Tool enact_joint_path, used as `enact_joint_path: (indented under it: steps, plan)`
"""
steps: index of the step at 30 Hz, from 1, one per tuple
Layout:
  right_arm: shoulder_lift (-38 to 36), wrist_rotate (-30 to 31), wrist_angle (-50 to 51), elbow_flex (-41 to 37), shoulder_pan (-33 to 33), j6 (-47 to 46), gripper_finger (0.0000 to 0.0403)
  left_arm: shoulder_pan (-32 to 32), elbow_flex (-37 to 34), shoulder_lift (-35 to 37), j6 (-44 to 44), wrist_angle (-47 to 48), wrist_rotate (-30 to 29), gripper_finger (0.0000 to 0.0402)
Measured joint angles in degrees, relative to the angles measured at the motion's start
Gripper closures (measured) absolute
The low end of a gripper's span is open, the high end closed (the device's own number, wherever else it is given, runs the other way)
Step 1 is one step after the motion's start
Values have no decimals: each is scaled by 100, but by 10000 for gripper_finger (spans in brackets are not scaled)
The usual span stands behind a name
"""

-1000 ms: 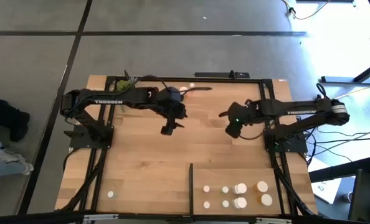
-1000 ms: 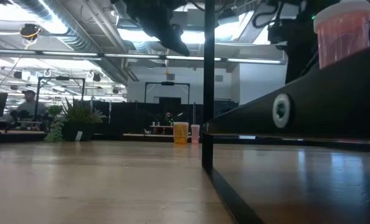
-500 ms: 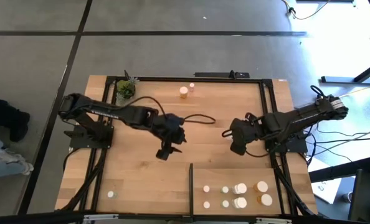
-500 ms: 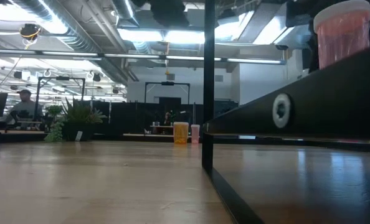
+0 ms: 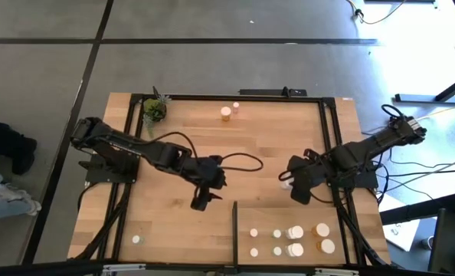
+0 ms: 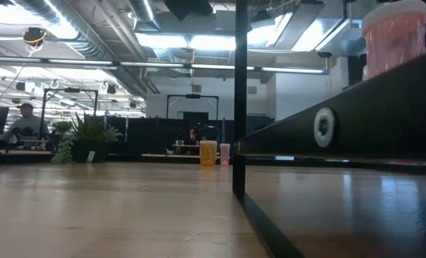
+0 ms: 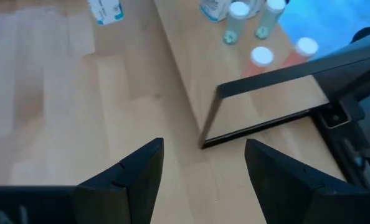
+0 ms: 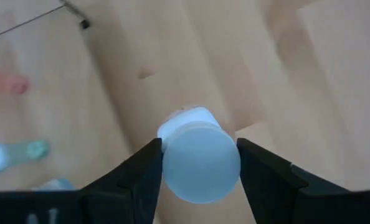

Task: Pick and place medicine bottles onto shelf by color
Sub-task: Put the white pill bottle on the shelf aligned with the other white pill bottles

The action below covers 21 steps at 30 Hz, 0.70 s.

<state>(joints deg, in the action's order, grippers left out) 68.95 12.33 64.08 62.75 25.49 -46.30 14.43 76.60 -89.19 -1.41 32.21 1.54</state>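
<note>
My right gripper (image 5: 292,184) is shut on a small white bottle (image 8: 200,163) with a white cap, right of the table's middle, beyond the shelf's far edge. The shelf (image 5: 312,215) is a light-wood panel at the near right, with a black strip (image 5: 234,222) on its left side. Several white-capped bottles (image 5: 296,231) stand on it, among them an orange one (image 5: 320,228). My left gripper (image 5: 201,202) is open and empty, just left of the strip's far end; the left wrist view (image 7: 203,146) shows it above bare wood beside the strip (image 7: 266,74). My right gripper pinches the white bottle between its two fingers (image 8: 141,174), just below the cap (image 8: 200,165). The fingers point down at it from above. The cap faces up toward the wrist camera, and the body (image 8: 184,118) points down toward the table.
Two bottles, one orange (image 5: 225,113) and one pinkish (image 5: 235,106), stand at the far edge. A lone green bottle (image 5: 136,239) stands near the front left. A small potted plant (image 5: 154,110) is at the far left corner. A pinkish bottle (image 6: 394,36) shows on the shelf in the low view.
Both grippers have moved toward the table's near edge, toward the shelf. My left gripper came from the table's middle to the far end of the black strip. My right gripper also shifted slightly toward the table's right.
</note>
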Motion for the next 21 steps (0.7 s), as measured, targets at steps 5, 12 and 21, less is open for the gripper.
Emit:
enact_joint_path:
  steps: [5, 12, 21]
  plan:
    - [0, -240, -1, -3, 414, -467, 208, 233, 0, 0, -146, -17, -20, 182]
    - [165, -322, -199, -3, 1030, -1011, 208, 534, 0, 0, -117, -236, -208, 182]
    - [585, -344, -507, -3, 1507, -1359, 208, 728, -2, -2, -119, -563, -243, 182]
